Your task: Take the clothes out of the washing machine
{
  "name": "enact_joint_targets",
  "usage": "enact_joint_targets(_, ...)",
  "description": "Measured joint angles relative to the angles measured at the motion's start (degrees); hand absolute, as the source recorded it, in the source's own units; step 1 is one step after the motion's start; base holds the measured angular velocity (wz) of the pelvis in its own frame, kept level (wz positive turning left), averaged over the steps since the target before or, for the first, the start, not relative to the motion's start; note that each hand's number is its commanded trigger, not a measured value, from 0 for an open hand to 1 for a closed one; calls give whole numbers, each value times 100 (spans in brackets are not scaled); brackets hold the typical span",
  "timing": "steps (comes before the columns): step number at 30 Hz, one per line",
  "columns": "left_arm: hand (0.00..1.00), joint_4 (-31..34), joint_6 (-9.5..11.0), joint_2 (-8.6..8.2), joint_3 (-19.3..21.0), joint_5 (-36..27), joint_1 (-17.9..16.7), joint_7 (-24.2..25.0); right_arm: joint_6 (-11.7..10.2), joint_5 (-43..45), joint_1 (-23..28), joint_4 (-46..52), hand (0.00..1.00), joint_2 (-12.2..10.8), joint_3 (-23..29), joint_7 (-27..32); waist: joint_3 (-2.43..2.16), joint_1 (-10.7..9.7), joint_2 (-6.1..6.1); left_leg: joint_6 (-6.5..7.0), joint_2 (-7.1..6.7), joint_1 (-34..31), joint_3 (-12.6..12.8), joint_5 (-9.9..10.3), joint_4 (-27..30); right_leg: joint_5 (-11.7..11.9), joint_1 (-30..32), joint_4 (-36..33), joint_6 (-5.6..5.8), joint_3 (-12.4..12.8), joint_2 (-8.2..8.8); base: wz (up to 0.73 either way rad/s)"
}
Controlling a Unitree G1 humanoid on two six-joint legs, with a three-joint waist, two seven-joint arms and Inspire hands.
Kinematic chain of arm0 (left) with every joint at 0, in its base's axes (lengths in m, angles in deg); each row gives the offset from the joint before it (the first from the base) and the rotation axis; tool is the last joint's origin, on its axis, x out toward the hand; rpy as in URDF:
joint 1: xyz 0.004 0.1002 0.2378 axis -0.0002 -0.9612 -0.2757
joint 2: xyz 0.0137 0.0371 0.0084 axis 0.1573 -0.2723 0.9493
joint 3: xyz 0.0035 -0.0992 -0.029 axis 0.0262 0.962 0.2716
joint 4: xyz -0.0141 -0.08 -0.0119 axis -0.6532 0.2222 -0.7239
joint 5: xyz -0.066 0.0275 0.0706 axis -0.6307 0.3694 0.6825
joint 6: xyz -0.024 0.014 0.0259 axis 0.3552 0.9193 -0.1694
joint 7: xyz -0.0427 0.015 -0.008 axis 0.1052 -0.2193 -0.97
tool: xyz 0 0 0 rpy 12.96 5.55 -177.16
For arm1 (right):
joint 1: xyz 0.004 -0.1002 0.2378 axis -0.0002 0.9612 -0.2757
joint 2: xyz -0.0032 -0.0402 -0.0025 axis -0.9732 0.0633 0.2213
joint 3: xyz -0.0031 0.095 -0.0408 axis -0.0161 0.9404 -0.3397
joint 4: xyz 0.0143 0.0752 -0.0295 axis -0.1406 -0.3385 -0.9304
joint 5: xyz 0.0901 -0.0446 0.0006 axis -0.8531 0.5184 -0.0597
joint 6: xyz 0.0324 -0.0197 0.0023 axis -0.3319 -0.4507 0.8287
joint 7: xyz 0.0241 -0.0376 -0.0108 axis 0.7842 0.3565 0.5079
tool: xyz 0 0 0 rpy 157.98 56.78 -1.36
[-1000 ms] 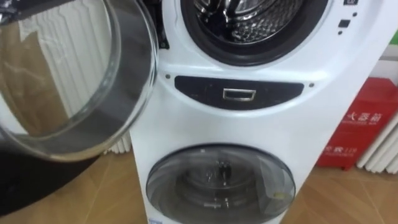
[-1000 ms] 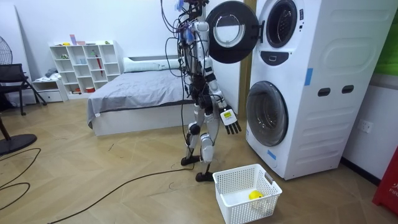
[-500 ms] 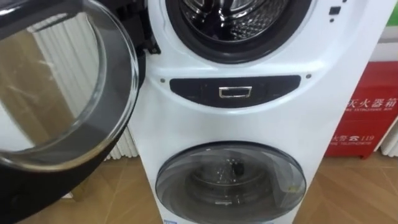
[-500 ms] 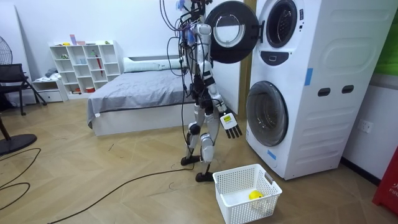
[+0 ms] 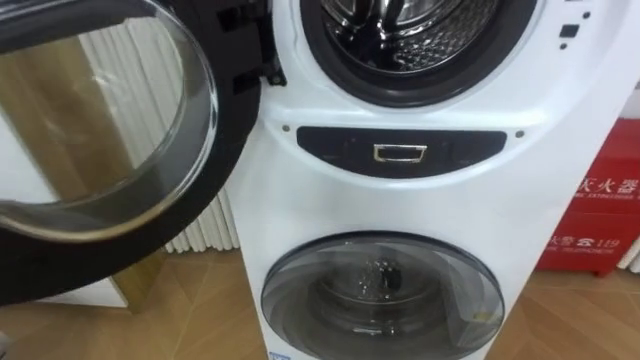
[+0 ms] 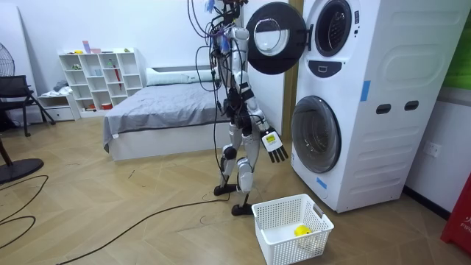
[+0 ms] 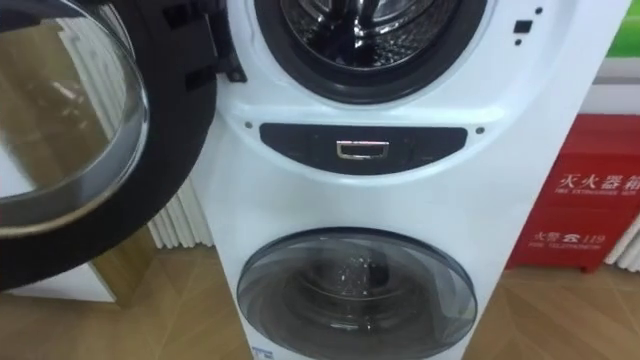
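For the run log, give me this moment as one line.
robot facing washing machine | upper door open | lower door shut | right hand open, hanging low | basket on floor

Both eye views look down, close, at the washing machine [image 5: 400, 205] front; the room view faces its side from well back.

white characters on the red box [image 5: 590, 215]

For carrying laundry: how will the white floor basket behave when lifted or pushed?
The white basket looks like openwork plastic, so probably light and slightly flexible. Wide, low and nearly empty on the smooth wood floor, it would likely slide rather than tip.
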State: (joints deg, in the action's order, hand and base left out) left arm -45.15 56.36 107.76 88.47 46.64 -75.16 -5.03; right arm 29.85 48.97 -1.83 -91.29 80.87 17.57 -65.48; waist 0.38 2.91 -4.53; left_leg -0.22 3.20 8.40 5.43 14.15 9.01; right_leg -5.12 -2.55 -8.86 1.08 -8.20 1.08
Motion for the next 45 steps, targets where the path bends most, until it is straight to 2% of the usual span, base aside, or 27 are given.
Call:
enact_joint_targets(1,0,102,1,-67,0,51,-16,-38,0,0,-5,0,0,-5,0,-21,12,-2,5,0,-2,-26,-34,0,26,0,6,1,0,-23,5,35)
enact_joint_targets(3,0,652,4,-486,-26,369,-73,-120,0,-14,-47,0,0,19,-119,-114,58,-23,74,21,-48,-152,-232,-38,61,-15,53,5,22,-239,81,44)
enact_joint_targets(4,0,786,15,-604,-72,435,-108,-121,0,-38,-62,-5,0,29,-209,-121,67,-27,95,29,-63,-174,-280,-53,63,-17,53,15,25,-290,100,45)
enact_joint_targets(6,0,1157,22,-1038,-477,512,-406,-122,-2,-79,-180,-12,0,21,-516,-172,69,-42,156,62,-112,-191,-378,-99,65,-23,49,18,36,-352,153,31)
enact_joint_targets(7,0,1189,19,-1135,-607,524,-480,-119,-3,-81,-228,-13,0,15,-581,-200,66,-42,166,67,-118,-194,-386,-102,65,-23,48,10,36,-351,161,12)
enact_joint_targets(9,0,1229,-11,-1455,-1188,736,-736,-43,-13,1,-451,-59,0,-45,-778,-271,64,-153,250,90,-153,-265,-439,-115,72,-18,24,15,49,-351,194,10)
enact_joint_targets(10,0,1229,-43,-1548,-1346,754,-778,-23,-15,0,-507,-80,0,-64,-794,-280,60,-194,271,96,-155,-279,-446,-119,78,-15,29,16,54,-349,203,15)
enact_joint_targets(11,0,1230,-128,-1709,-1650,760,-840,73,-18,-10,-593,-132,0,-99,-845,-312,59,-258,319,101,-164,-285,-466,-122,80,-11,33,16,60,-333,210,0)
enact_joint_targets(12,0,1230,-205,-1800,-1994,762,-925,223,-26,-11,-611,-112,0,-135,-909,-321,56,-267,372,103,-166,-299,-446,-121,65,-11,51,17,61,-309,207,-5)
enact_joint_targets(15,0,1232,-247,-1967,-2639,768,-978,448,-9,-15,-620,-81,0,-172,-1122,-303,39,-294,465,106,-168,-329,-392,-119,47,-6,125,19,67,-254,194,-13)
enact_joint_targets(17,0,1255,-227,-2011,-2938,770,-1079,614,-9,-37,-598,-42,0,-177,-1165,-304,26,-290,485,107,-167,-329,-358,-119,47,-6,144,18,67,-220,192,-9)
enact_joint_targets(20,0,1263,-191,-2042,-3170,762,-1206,910,-18,-58,-597,-45,0,-206,-1295,-301,41,-294,436,107,-161,-320,-321,-119,40,-7,149,18,69,-204,192,-5)
enact_joint_targets(25,0,1265,-172,-2091,-3526,756,-1210,1253,-23,-234,-620,-46,0,-254,-1385,-310,30,-527,445,106,-157,-307,-314,-119,25,-8,137,12,70,-223,191,0)
enact_joint_targets(28,0,1260,-118,-2124,-3908,738,-1324,1399,-36,-676,-574,-46,0,-249,-1524,-256,14,-647,475,106,-152,-275,-241,-119,6,-8,141,7,70,-222,184,-11)
enact_joint_targets(30,0,1225,-115,-2131,-4322,742,-1357,1564,-39,-805,-577,-44,0,-267,-1587,-244,9,-760,508,106,-152,-263,-209,-119,-19,-8,160,4,70,-195,178,-9)
enact_joint_targets(31,0,1200,-114,-2130,-4420,755,-1356,1633,-45,-805,-579,-43,0,-268,-1599,-248,8,-775,515,106,-150,-254,-185,-119,-27,-8,164,4,70,-172,174,-20)
enact_joint_targets(33,0,990,-120,-2167,-4895,848,-1356,1968,-65,-803,-584,-44,0,-283,-1618,-250,7,-790,522,101,-127,-157,-58,-115,-85,-8,150,7,70,-104,140,-27)
enact_joint_targets(35,0,777,-154,-2229,-5029,881,-1353,2103,-80,-802,-584,-43,0,-300,-1616,-246,2,-879,536,84,-96,-99,26,-104,-113,-7,150,6,68,-23,100,-27)
enact_joint_targets(38,0,646,-236,-2233,-5070,880,-1353,2209,-78,-814,-533,-22,0,-304,-1613,-189,4,-934,532,58,-57,-71,106,-87,-131,-1,171,7,59,20,55,-18)
enact_joint_targets(45,0,492,-232,-2180,-5072,936,-1354,2257,-79,-922,-516,2,0,-304,-1669,-179,0,-886,505,54,-47,-22,177,-84,-145,-1,161,2,59,33,44,-4)
